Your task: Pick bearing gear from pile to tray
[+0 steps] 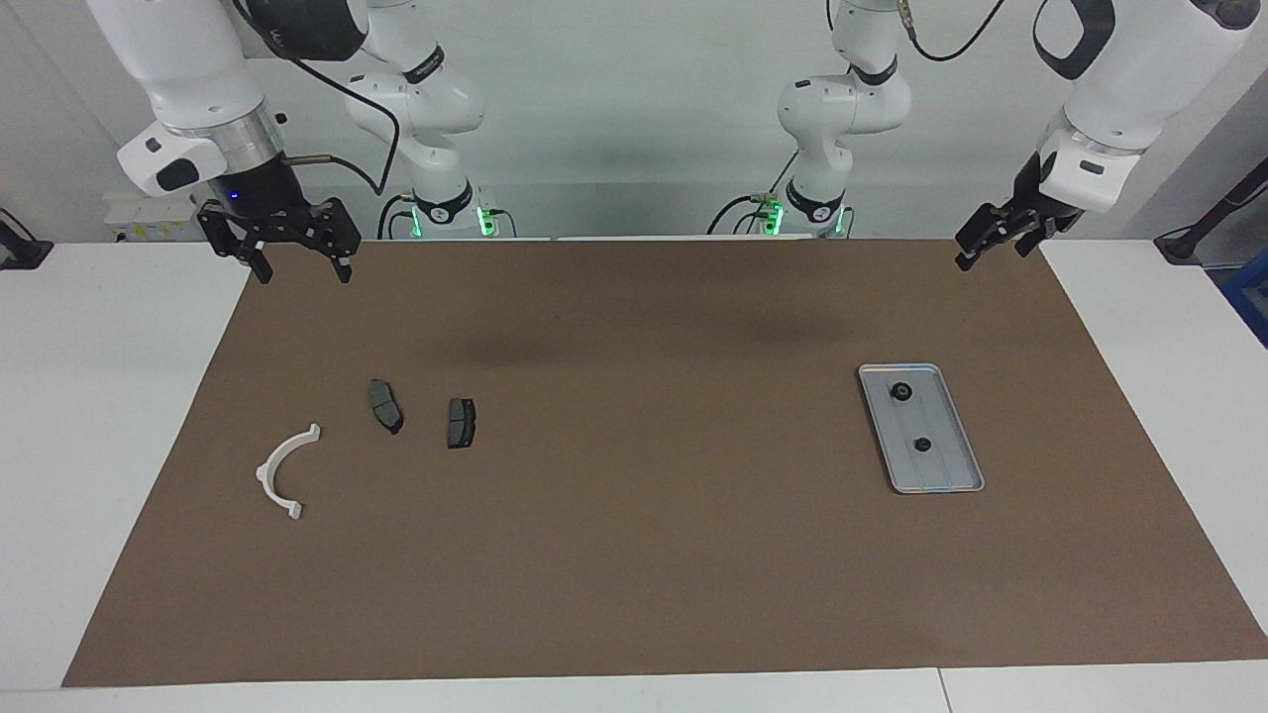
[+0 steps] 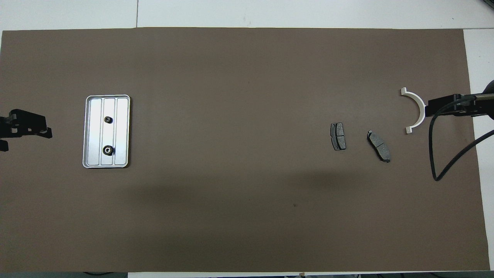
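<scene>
Both gears lay in the tray toward my left arm's end; my left gripper and right gripper hung spread, empty. A careless descent could knock the tray.

Overhead crops both arms at the frame edges, left gripper only partly in, right gripper mostly in; the two black pieces in the tray are too small to identify.
</scene>
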### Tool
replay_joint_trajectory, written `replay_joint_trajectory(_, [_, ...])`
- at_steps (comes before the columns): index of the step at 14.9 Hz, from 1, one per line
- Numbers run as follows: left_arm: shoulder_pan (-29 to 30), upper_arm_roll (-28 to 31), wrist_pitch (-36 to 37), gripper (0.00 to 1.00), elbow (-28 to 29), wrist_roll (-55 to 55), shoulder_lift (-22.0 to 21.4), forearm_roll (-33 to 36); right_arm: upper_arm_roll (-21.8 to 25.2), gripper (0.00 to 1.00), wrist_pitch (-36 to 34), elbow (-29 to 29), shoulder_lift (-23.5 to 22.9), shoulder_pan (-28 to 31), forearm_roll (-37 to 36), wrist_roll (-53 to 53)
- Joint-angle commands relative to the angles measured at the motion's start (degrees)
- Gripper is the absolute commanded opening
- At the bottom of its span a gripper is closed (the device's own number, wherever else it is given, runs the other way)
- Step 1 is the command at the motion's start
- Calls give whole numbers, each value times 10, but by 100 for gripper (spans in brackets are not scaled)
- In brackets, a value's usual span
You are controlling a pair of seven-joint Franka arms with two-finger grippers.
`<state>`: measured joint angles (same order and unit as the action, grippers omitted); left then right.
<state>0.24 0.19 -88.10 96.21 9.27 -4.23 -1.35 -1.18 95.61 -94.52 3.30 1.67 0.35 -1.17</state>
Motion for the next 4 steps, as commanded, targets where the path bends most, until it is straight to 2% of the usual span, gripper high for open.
replay_joint_trajectory(1, [-6, 2, 10, 100, -5, -15, -5, 11, -4, 100, -2, -12, 13, 5, 4, 13])
replay_joint_trajectory(4, [-7, -6, 8, 100, -5, -16, -5, 27, -3, 100, -2, -12, 13, 5, 4, 13])
